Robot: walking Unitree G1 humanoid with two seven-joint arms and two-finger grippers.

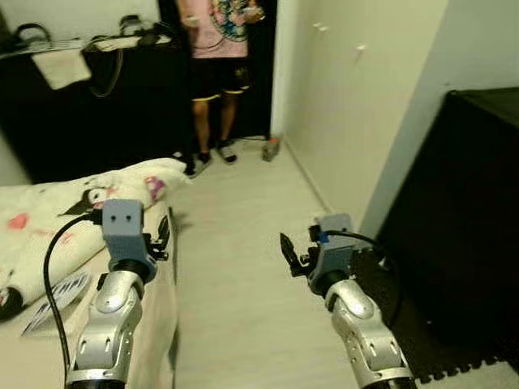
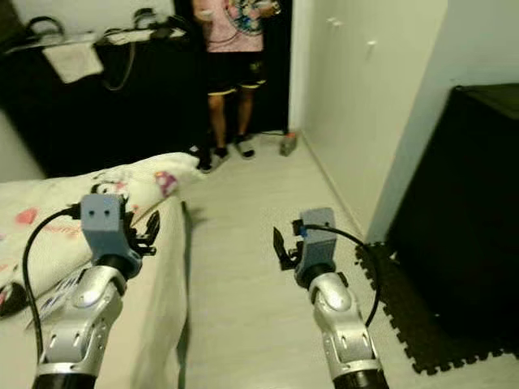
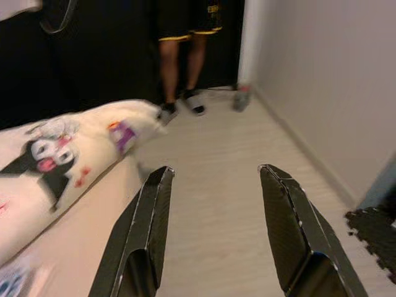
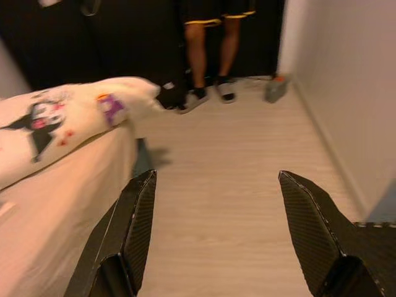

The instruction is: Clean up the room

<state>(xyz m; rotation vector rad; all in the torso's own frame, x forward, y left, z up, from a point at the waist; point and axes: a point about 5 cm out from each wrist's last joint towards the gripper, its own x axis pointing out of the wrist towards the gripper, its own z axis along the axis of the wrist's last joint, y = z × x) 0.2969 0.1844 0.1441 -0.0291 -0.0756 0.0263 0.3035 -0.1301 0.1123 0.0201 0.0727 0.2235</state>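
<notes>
The tidying looks barely started, judging by how things lie. On the bed (image 1: 24,340) at about 9 o'clock, a cream blanket (image 1: 49,227) printed with cartoon figures lies bunched and unfolded, one end hanging off the bed's corner toward the floor. Beside it, at 8 o'clock, a printed leaflet (image 1: 57,298) rests loose on the sheet. Toward 12 o'clock a small object (image 1: 271,149) sits on the pale floor (image 1: 243,267) against the wall; what it is cannot be made out. A dark desk (image 1: 81,105) at 11 o'clock carries cables, headphones and a draped cloth (image 1: 62,66). A person (image 1: 219,49) stands in the doorway at 12 o'clock. So the blanket, the leaflet and the floor object all seem left to deal with.

The left end effector (image 3: 213,232) hovers over the bed's edge, its two black fingers spread wide apart, nothing between them and touching nothing. The right end effector (image 4: 226,238) hangs over bare floor at about 5 o'clock, near the black foam mat (image 1: 405,324), its fingers likewise spread wide, empty and in contact with nothing.
</notes>
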